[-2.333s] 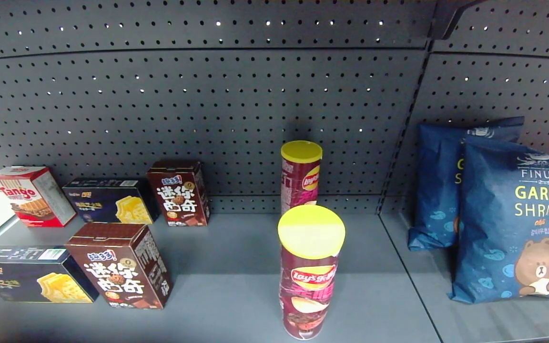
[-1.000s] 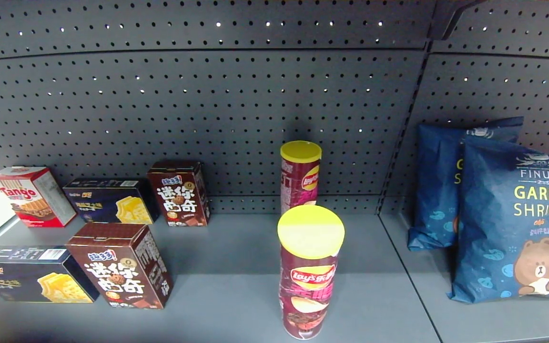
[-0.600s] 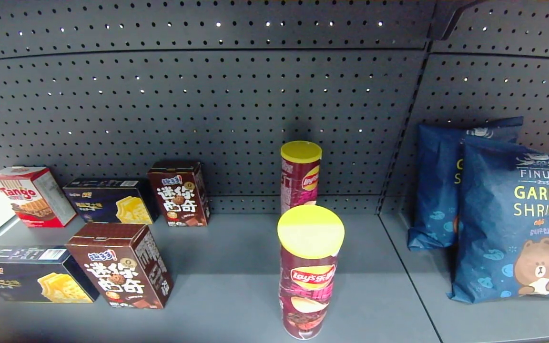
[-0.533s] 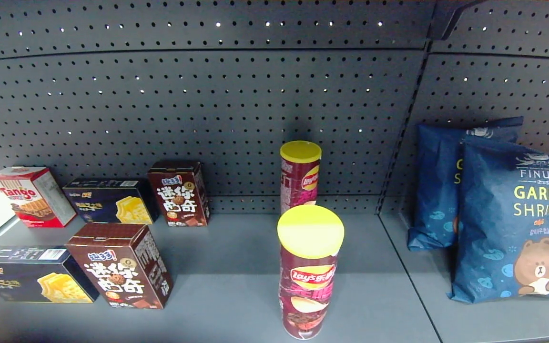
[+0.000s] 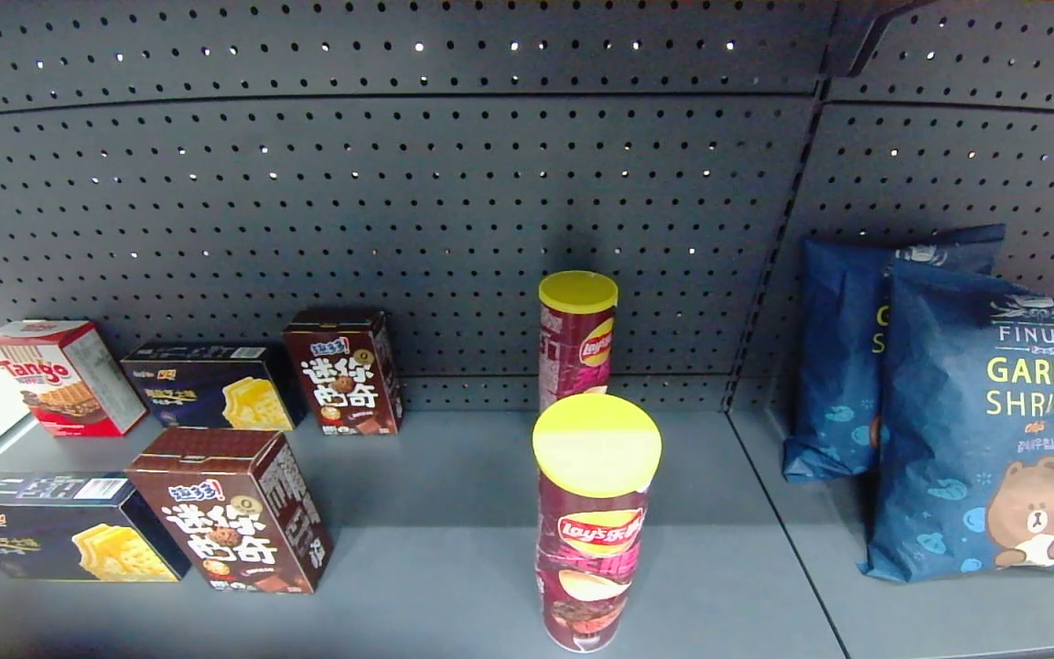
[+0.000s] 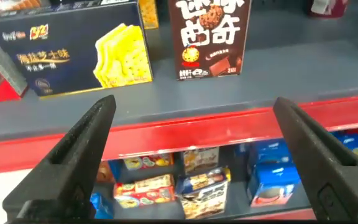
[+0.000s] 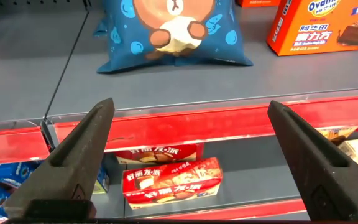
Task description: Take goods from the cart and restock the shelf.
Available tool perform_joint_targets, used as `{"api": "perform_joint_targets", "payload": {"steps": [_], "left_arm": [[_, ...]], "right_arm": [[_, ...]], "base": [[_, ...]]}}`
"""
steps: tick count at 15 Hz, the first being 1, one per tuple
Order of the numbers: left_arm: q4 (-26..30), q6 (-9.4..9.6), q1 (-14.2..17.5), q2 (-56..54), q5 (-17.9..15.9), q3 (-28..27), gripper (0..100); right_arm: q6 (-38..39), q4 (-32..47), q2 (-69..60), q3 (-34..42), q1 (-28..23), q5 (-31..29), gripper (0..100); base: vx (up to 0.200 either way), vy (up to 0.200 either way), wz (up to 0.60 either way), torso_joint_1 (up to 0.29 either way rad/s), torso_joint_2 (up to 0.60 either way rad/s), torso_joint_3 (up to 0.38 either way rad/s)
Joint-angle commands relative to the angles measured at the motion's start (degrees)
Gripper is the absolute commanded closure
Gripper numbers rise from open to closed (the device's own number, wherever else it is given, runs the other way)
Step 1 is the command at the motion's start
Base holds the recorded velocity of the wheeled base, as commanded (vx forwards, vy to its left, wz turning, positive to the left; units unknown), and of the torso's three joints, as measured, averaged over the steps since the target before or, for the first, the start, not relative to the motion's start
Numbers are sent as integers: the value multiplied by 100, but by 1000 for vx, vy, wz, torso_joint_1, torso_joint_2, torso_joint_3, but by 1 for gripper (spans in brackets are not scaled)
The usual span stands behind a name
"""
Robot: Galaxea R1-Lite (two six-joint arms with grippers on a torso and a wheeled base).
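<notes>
From the head: on the matte grey metal shelf [image 5: 454,476], two tall round chip cans [image 5: 596,522] mid-shelf, yellow-lidded; cardboard boxes [image 5: 60,540] at its left end, glossy blue bags [image 5: 975,430] at its right. From the wrists: the shelf's red front lip [image 6: 185,134], small cartons [image 6: 197,186] below it. Left gripper [image 6: 194,104] spread wide and empty, just outside that lip, facing a brown cookie box [image 6: 210,37]; right gripper [image 7: 191,107] likewise apart, facing the bear-printed bag [image 7: 173,31].

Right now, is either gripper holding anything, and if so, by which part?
Nothing is held. The left gripper and the right gripper are both wide open in front of the shelf, with nothing between them.
</notes>
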Motion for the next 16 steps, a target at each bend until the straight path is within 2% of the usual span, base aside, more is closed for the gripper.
{"api": "perform_joint_targets", "payload": {"steps": [1, 2, 3, 4, 5, 6, 7, 8, 11, 12, 13, 14, 15, 16], "left_arm": [[-43, -191, -1, -18, 484, 22, 0], [-43, -191, -1, -18, 484, 22, 0], [-175, -59, -1, -36, 563, 74, 0], [-166, 266, -10, -36, 97, 74, 0], [-183, 723, -10, -36, -536, 66, 0], [-192, 732, -10, -36, -465, 66, 0], [-183, 530, -10, -36, -237, 66, 0], [-175, 380, -10, -36, 176, 74, 0], [-175, 108, -1, -36, 660, 74, 0], [-175, 371, -1, -36, 255, 74, 0], [-166, 521, -10, -27, -395, 74, 0], [-157, 591, -45, -18, -430, 66, 0], [-183, 582, -36, -27, -413, 66, 0], [-166, 398, -19, -36, -149, 74, 0]], "right_arm": [[4, -3, 33, 0, -2, 2, 0], [4, -3, 33, 0, -2, 2, 0], [-4, -3, 33, 0, -2, 2, 0], [-4, -3, 33, 0, -2, 2, 0], [-4, -3, 33, 0, -2, 2, 0], [-4, -3, 33, 0, -2, 2, 0], [-4, -3, 33, 0, -2, 2, 0], [4, -3, 33, 0, -2, 2, 0], [4, -3, 33, 0, -2, 2, 0], [31, -12, 33, 0, -2, -7, 0], [57, -12, 33, 0, -2, 2, 0], [48, -12, 33, 0, -2, 19, 0], [48, -3, 33, 0, 7, 19, 0], [40, -3, 33, 0, -2, 19, 0]], "base": [[0, 0, 0, 0, 0, 0], [0, 0, 0, 0, 0, 0], [0, 0, 0, 0, 0, 0], [0, 0, 0, 0, 0, 0], [0, 0, 0, 0, 0, 0], [0, 0, 0, 0, 0, 0], [0, 0, 0, 0, 0, 0], [0, 0, 0, 0, 0, 0], [0, 0, 0, 0, 0, 0], [0, 0, 0, 0, 0, 0], [0, 0, 0, 0, 0, 0], [0, 0, 0, 0, 0, 0], [0, 0, 0, 0, 0, 0], [0, 0, 0, 0, 0, 0]]}}
